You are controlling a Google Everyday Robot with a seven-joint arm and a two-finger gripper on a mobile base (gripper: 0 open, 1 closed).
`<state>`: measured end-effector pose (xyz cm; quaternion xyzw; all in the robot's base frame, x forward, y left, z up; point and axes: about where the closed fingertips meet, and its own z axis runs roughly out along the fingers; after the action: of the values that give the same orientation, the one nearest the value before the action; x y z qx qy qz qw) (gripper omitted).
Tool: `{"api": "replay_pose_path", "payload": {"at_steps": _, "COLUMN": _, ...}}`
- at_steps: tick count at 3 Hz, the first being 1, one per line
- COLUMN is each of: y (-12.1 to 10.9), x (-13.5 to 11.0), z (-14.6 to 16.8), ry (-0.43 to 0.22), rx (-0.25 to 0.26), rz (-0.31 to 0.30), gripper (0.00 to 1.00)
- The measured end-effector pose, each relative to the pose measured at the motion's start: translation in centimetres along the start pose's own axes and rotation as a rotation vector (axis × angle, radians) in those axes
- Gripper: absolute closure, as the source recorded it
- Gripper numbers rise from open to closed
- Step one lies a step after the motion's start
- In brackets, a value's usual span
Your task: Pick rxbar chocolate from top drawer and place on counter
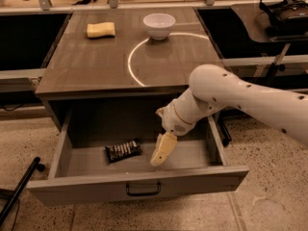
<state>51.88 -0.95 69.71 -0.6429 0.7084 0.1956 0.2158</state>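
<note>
In the camera view you are at the reach step. The gripper (162, 150) hangs inside the open top drawer (139, 179), low over its floor; you cannot tell whether it is wide or narrow. The rxbar chocolate (123, 150) lies flat on the drawer floor, near the gripper but apart from it. Next, you likely need to shift over the bar, lower and grasp it, then lift it to the surface (91, 66).

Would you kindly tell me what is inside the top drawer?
The top drawer holds the rxbar chocolate, lying flat left of centre, and the gripper reaching in to its right, apart from it. The arm covers the drawer's back right corner.
</note>
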Motion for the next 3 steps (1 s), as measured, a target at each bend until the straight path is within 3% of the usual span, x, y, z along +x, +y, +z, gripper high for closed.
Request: {"api": "replay_pose_path", "payload": {"at_steps": 3, "y": -1.0, "x": -1.4, "z": 5.2, "ry": -0.064, "rx": -0.047, "rz": -0.031, "gripper": 0.00}}
